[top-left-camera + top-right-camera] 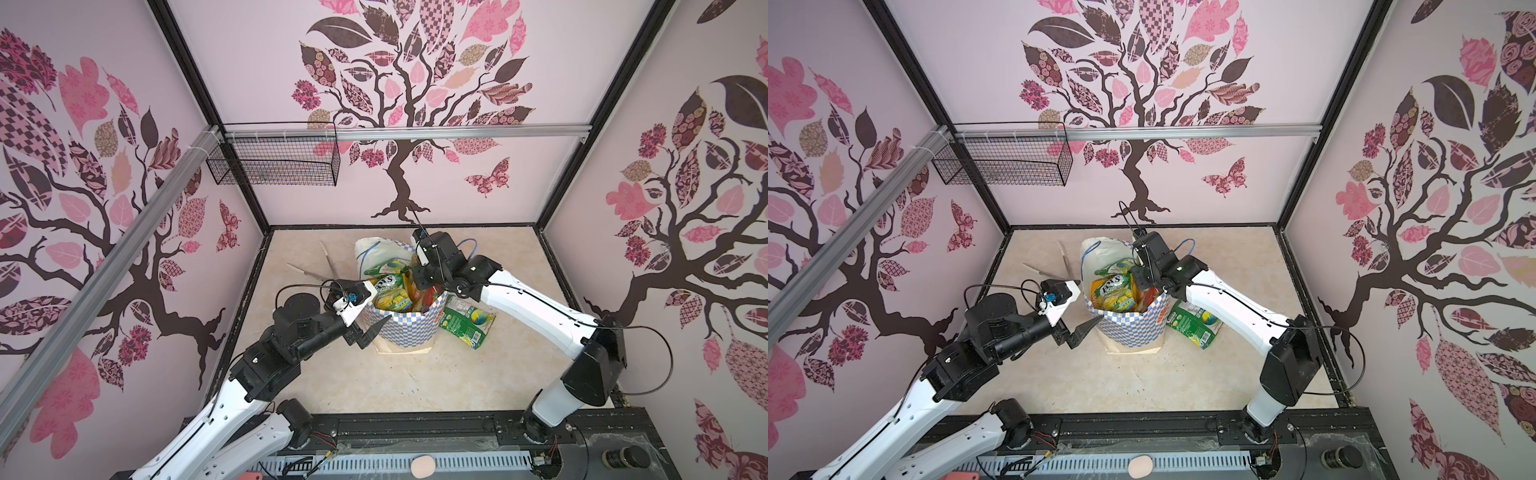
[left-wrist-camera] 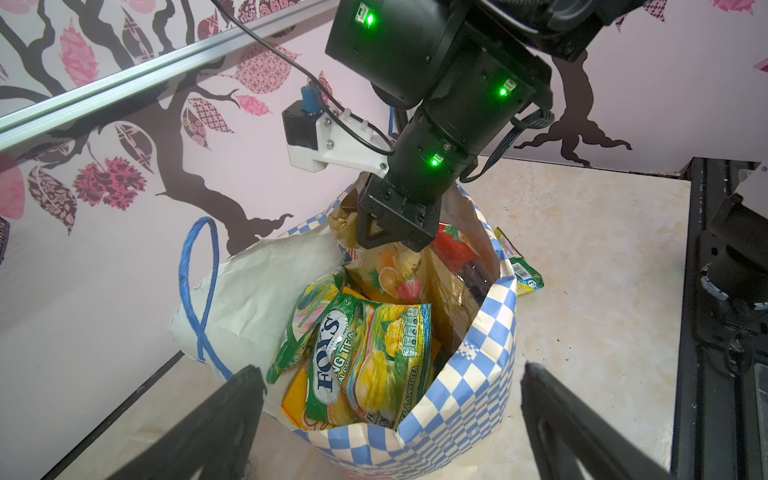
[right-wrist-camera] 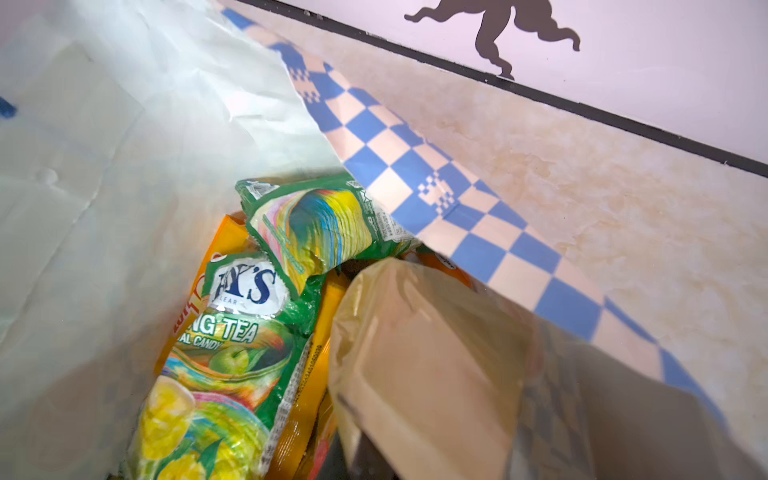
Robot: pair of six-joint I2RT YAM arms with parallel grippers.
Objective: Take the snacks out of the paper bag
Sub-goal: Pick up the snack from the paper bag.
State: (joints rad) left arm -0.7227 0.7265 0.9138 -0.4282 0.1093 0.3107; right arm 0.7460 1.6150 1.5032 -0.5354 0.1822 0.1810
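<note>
Top views: paper bag [image 1: 409, 330] stands upright mid-frame on the table [image 1: 374, 382], mouth open. Right tool [image 1: 419, 284] is down in the mouth. Its arm crosses the right rim and hides that side of the contents. Left tool [image 1: 376, 309] sits at the bag's left, spread wide. One finger tip is at the checkered wall; can't tell if it's touching.
One loose green packet [image 1: 1192, 324] lies flat against the bag's right side. One pair of scissors [image 1: 309, 271] lies behind-left, near the bag. One wire basket [image 1: 1005, 160] hangs on the rail upper left, well apart.
Bare table runs across the lower frame. The strip right of the loose packet is narrower.

Left wrist: both fingers [image 2: 232, 415] are in the lower corners, holding nothing. At least five packets show in the bag:
- green FOX'S packet [image 2: 365, 365]
- curled green packet [image 2: 307, 320] behind it
- yellow-orange packet [image 2: 297, 399] beneath
- gold fruit-print packet [image 2: 399, 274], with the right tool pressed together on its top edge
- red packet at the right, beside the gold one

One blue cord handle [image 2: 195, 291] hangs at left.

Right wrist: its own fingers aren't visible. The gold packet fills the lower centre, blurred. The two green packets and the yellow-orange one sit left of it. The checkered rim is folded over them, with bare table upper right.
</note>
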